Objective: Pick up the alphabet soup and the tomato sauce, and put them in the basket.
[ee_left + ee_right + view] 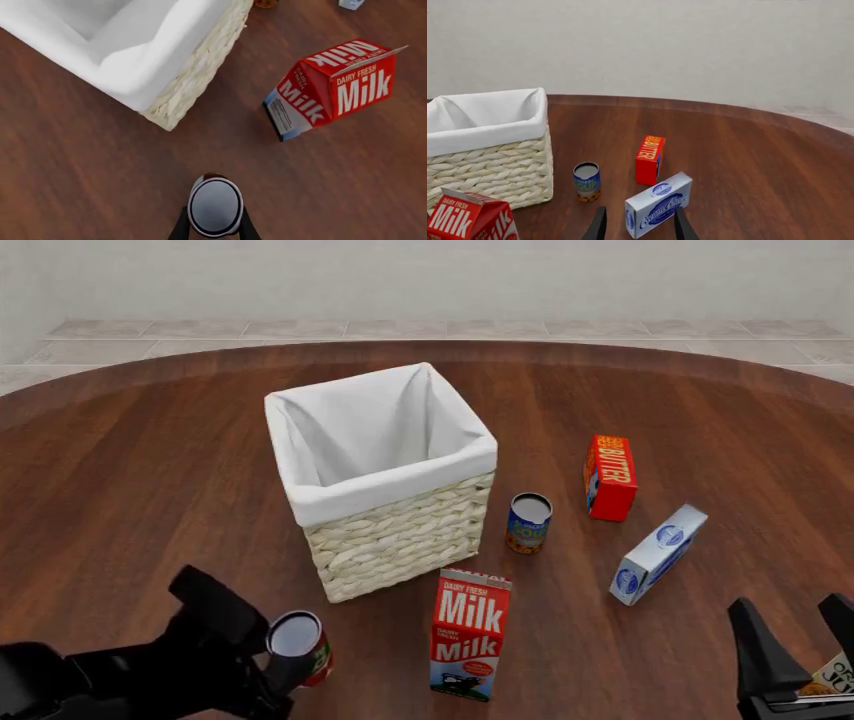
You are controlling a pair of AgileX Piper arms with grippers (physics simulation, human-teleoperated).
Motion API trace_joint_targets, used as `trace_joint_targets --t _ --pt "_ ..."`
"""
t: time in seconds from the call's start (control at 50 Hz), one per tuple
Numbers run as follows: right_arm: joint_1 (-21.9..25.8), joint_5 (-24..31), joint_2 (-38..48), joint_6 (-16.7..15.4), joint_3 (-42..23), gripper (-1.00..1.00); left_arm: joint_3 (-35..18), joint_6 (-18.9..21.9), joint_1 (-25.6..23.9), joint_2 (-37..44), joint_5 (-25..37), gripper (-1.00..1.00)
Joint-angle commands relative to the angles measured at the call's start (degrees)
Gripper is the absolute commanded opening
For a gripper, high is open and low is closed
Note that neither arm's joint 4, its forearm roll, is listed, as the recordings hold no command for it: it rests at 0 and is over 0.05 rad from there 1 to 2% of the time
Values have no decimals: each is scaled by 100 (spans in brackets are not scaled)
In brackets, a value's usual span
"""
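Clamped in my left gripper (pixel 213 227), the tomato sauce (pixel 214 207) sits lower centre; basket (pixel 193 75) upper left; my right gripper (pixel 639 225) gapes, holding nothing.

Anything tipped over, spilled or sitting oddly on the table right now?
Only the white and blue cream cheese box looks odd: it stands on its long narrow side, turned diagonally, right of the upright blue-and-orange soup can. Nothing looks spilled or damaged.

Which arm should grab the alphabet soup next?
Right. The alphabet soup stands right of the basket, ahead of the open right end effector. The left end effector grips the tomato sauce.
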Motion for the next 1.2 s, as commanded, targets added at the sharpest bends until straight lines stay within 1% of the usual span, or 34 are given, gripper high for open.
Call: trace_joint_targets --t 0.02,0.34,0.54,0.7,0.94,0.98,1.06,1.08,1.14,1.2 --pt "8 -6 -5 -31 -6 100 -164 116 -70 -404 436 -100" --pt "23 -41 -13 -70 -27 100 -433 158 -151 -1007 1118 -100" --pt "26 -49 -10 -72 -27 100 -629 171 -167 -1210 1384 -100" --pt "32 -53 -11 -68 -32 100 -938 318 1 -1296 1574 -100" --pt "44 -52 -12 -64 -35 100 -1337 396 -24 -1401 1855 -100" --pt "43 -52 -12 -62 -38 100 -1446 350 -37 -1416 1923 -100" --pt "44 -49 -12 -80 -35 100 -1717 96 -66 -1471 2057 -100" --pt "46 -48 -13 -74 -33 100 -1717 96 -66 -1471 2058 -100" --pt "43 -45 -13 -76 -32 100 -1987 -33 -122 -1481 2221 -100" --pt "41 -42 -13 -68 -30 100 -2163 -40 -133 -1479 2313 -100"
